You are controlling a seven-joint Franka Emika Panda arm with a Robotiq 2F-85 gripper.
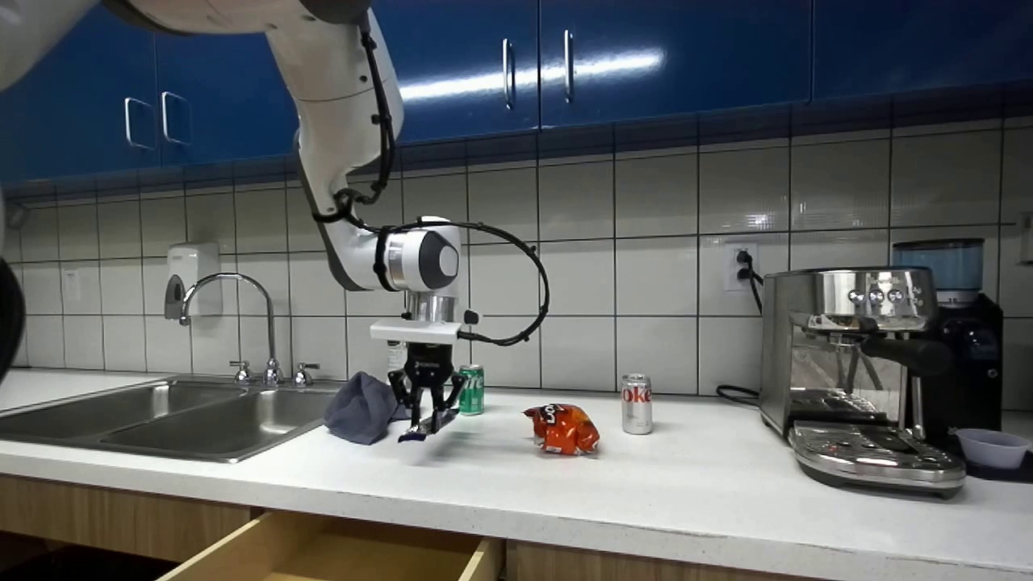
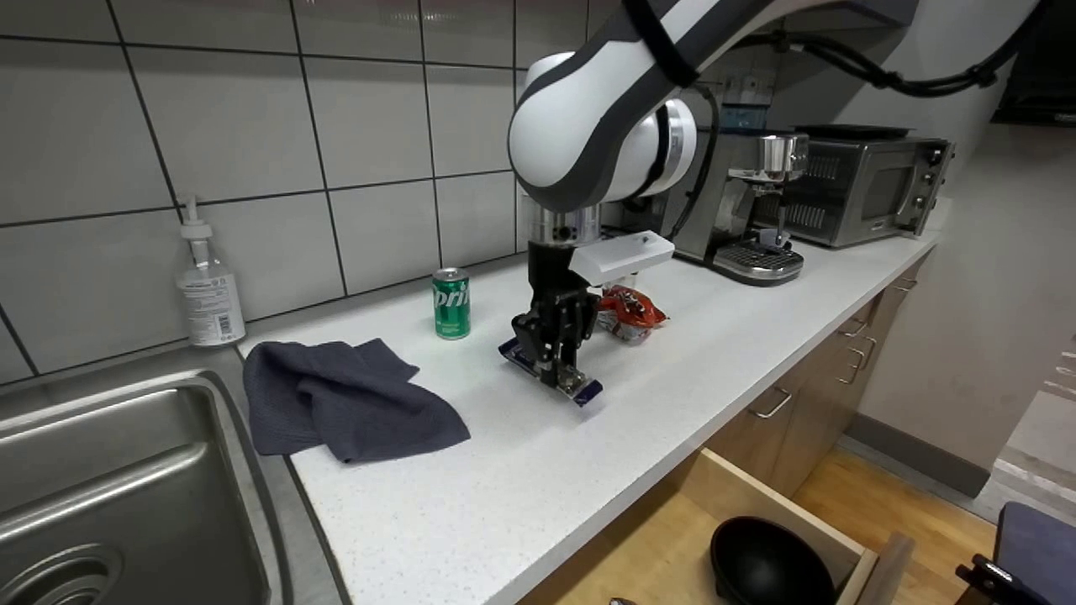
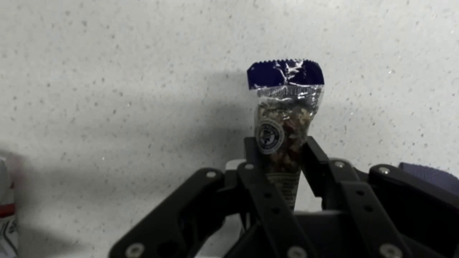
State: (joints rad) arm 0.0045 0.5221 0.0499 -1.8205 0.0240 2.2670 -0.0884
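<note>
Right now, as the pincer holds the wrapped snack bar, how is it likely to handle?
The snack bar is probably fairly stiff: it sticks out on both sides of the pincer without visible sag. Its shiny clear wrapper may be somewhat slippery. Its flat blue ends look thin, so probably flexible.

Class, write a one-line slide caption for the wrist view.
Black jaws grip a clear-wrapped snack bar over a speckled pale counter, a dark cloth peeking in at right.
</note>
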